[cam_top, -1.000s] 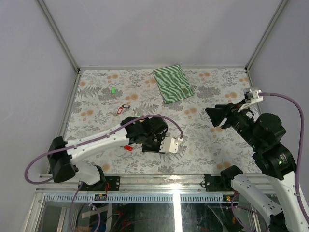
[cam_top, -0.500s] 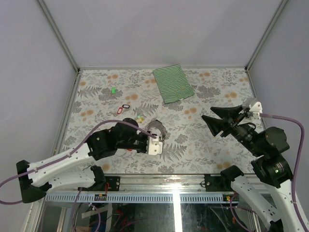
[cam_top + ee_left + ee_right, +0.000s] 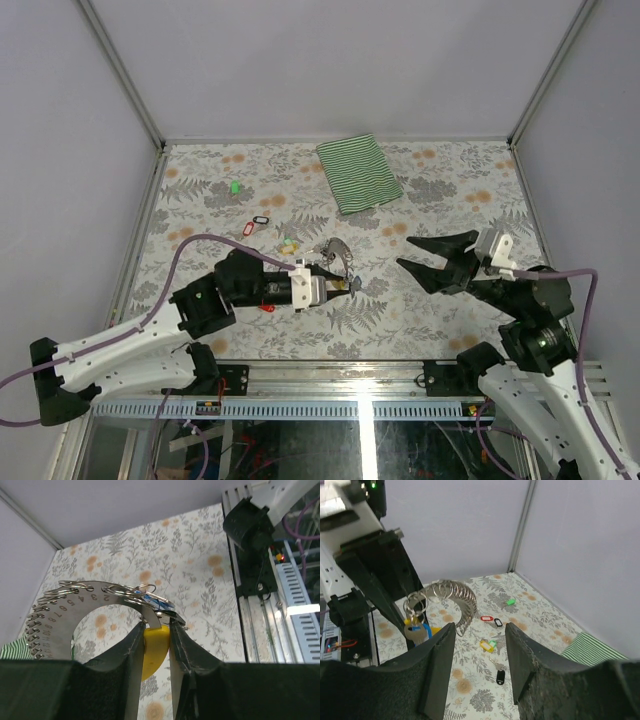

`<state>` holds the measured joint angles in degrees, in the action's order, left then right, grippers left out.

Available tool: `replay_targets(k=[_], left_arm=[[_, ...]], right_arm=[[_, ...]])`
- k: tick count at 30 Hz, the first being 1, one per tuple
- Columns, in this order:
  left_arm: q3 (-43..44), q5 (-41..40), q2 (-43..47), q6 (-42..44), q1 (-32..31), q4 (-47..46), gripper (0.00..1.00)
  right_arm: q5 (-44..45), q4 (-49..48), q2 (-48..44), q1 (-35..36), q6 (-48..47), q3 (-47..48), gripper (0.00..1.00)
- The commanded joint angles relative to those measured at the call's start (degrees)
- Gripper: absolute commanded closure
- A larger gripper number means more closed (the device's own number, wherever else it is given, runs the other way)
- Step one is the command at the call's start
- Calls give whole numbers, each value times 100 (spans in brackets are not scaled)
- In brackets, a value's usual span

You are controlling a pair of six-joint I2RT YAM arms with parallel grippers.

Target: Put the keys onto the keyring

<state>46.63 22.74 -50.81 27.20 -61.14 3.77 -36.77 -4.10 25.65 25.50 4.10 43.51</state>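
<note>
My left gripper (image 3: 156, 630) is shut on the yellow handle (image 3: 153, 650) of a numbered metal arc (image 3: 95, 598) lined with wire rings, held above the table. The keyring (image 3: 143, 591), a thin wire loop at the arc's near end, carries a key with a blue tag (image 3: 418, 628). From the top, the arc (image 3: 336, 253) sits just beyond my left gripper (image 3: 345, 285). My right gripper (image 3: 425, 258) points at it from the right, open and empty. Loose keys lie on the table: red tag (image 3: 486, 618), black tag (image 3: 498, 622), green tag (image 3: 510, 601), a yellow and green pair (image 3: 487, 644), another black tag (image 3: 500, 676).
A green-striped folded cloth (image 3: 358, 172) lies at the back of the floral table (image 3: 450, 190). A small red piece (image 3: 266, 306) lies under the left arm. Grey walls and metal posts close in three sides. The rail (image 3: 330, 375) runs along the near edge.
My left arm has turned and raised the ring arc toward the centre. My right gripper has swung left toward the arc, and its jaws have narrowed a little.
</note>
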Motion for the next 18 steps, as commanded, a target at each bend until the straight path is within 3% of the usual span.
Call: replay_targets(k=[1, 8, 14, 18], left_arm=[[-170, 337, 160, -577, -46, -1304, 100], [-488, 756, 630, -187, -45, -1461, 100], [-880, 1223, 1239, 1049, -57, -1547, 100], [-758, 1127, 1317, 1705, -63, -1206, 100]], right_arm=[[-442, -1739, -137, -11, -214, -439, 50], [-1528, -2389, 256, -14, 359, -439, 51], [-2322, -3080, 588, -3, 1639, -246, 65], [-2408, -2943, 920, -3, 2157, 114, 66]])
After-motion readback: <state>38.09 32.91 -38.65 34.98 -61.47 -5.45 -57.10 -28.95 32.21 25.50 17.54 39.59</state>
